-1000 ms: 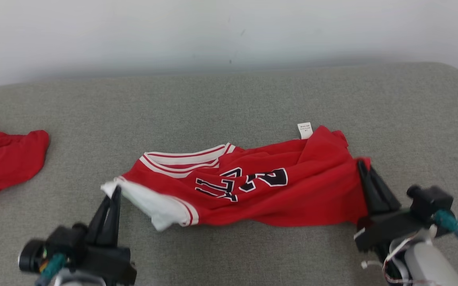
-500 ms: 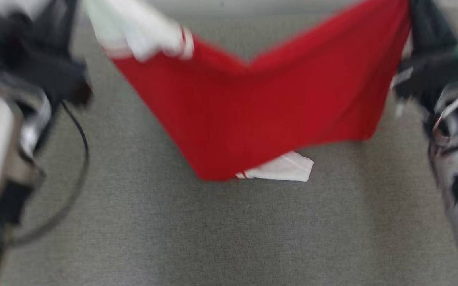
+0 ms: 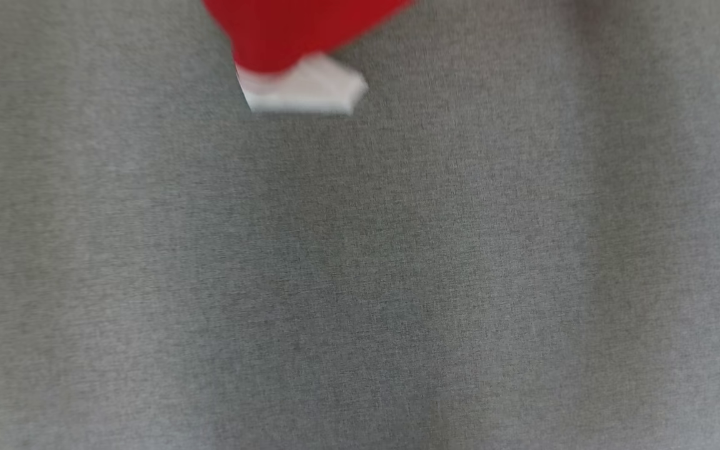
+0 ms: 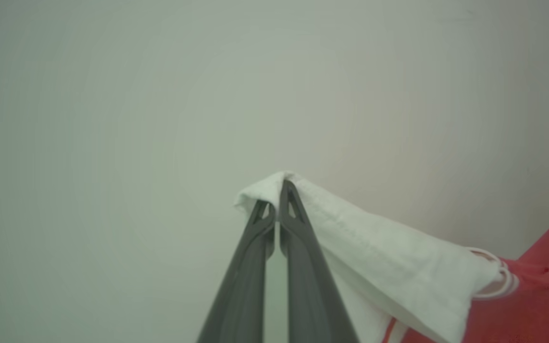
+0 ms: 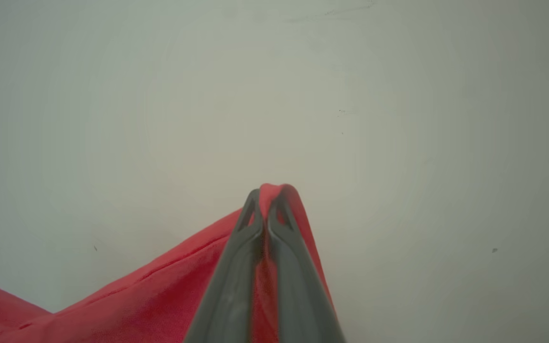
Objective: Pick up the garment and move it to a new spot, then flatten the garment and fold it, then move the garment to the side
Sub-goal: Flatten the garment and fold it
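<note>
Garment (image 3: 285,31) raised above grey cushion (image 3: 360,281), wall (image 4: 112,119) behind

Head view is motion-blurred only on the garment: the weave of the grey cloth surface (image 3: 360,281) is readable, garment edges soft. Red garment (image 3: 297,31) is cut off by the top edge, with its lowest tip and a white corner (image 3: 304,90) in frame; trim detail unreadable.

Left wrist: left gripper (image 4: 275,197) finger bases cropped at the bottom edge. White fold (image 4: 374,252) drapes over the tips and hides the pinch point. Garment runs off-frame right of the gripper.

Right wrist: right gripper (image 5: 266,197) bases cropped too. Garment covers the tip gap and exits lower left of the fingers. Specks (image 5: 341,112) on the wall (image 5: 112,95) beyond the tips are too small to identify.
</note>
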### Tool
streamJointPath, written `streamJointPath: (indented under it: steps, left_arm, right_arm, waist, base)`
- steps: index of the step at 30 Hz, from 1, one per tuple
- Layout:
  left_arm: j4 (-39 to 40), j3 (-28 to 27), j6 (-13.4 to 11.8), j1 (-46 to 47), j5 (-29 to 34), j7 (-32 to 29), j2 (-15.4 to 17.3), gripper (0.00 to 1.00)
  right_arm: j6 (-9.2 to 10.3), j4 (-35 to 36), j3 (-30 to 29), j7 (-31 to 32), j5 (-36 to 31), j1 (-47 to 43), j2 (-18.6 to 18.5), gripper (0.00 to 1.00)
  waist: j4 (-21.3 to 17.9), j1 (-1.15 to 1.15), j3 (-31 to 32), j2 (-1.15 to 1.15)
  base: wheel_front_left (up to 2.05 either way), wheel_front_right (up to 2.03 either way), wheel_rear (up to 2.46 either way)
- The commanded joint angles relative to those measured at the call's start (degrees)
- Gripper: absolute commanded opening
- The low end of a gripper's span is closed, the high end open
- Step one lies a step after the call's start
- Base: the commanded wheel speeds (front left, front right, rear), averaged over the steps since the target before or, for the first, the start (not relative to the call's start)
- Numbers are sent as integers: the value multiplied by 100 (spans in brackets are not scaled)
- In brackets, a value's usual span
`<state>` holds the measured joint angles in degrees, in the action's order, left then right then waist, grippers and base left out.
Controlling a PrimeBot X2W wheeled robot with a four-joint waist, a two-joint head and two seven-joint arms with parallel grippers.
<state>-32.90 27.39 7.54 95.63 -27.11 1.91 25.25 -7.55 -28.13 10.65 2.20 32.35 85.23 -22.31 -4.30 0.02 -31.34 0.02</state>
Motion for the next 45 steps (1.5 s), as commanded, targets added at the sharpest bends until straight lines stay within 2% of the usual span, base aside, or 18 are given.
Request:
streamJointPath:
  steps: [1, 13, 19, 23, 29, 35, 37, 41, 42, 45]
  left_arm:
    - [-100, 22, -14, 232, 43, 55, -31, 0]
    - [-1103, 715, -15, 2041, -12, 394, -240, 0]
    - [-1505, 994, -14, 2310, -144, 619, -314, 0]
    - [-1617, 1128, -14, 2165, -285, 769, -280, 0]
    - [-1445, 1065, -26, 1554, -482, 1082, -162, 0]
    - [-524, 813, -291, 91, -818, 1286, 76, 0]
    - [-46, 737, -469, -464, -878, 1309, 208, 0]
    - [1175, 499, -1014, -1889, -1098, 1319, 504, 0]
    - [1175, 499, -1014, -1889, -1098, 1319, 504, 0]
    - [2240, 332, -1561, -3134, -1299, 1323, 739, 0]
  right_arm:
    - [14, -96, 34, -14, 11, 199, -9, 0]
    - [14, -1149, 529, -189, -57, 1861, -179, 0]
    - [14, -1502, 810, -411, 34, 2170, -256, 0]
    - [14, -1630, 1014, -596, 188, 2088, -303, 0]
    - [14, -1409, 1437, -881, 542, 1529, -452, 0]
    - [14, -629, 1816, -1221, 1017, 159, -749, 0]
    - [14, -308, 1850, -1294, 1131, -371, -864, 0]
    - [14, 422, 1851, -1291, 1275, -1525, -1135, 0]
    - [14, 422, 1851, -1291, 1275, -1525, -1135, 0]
    - [14, 917, 1666, -1261, 1296, -2498, -1349, 0]
  waist:
    - [-127, -2, -292, -2]
    - [-41, -2, -523, -2]
    - [-4, -2, -629, -2]
    - [5, -2, -683, -2]
    - [-14, -2, -554, -2]
    - [-47, -2, 35, -2]
    - [-46, -2, 259, -2]
    - [-37, -2, 667, -2]
    - [-37, -2, 667, -2]
    - [6, -2, 906, -2]
  base:
    - [0, 0, 0]
    - [0, 0, 0]
    - [0, 0, 0]
    - [0, 0, 0]
    - [0, 0, 0]
    - [0, 0, 0]
    - [0, 0, 0]
    - [0, 0, 0]
    - [0, 0, 0]
    - [0, 0, 0]
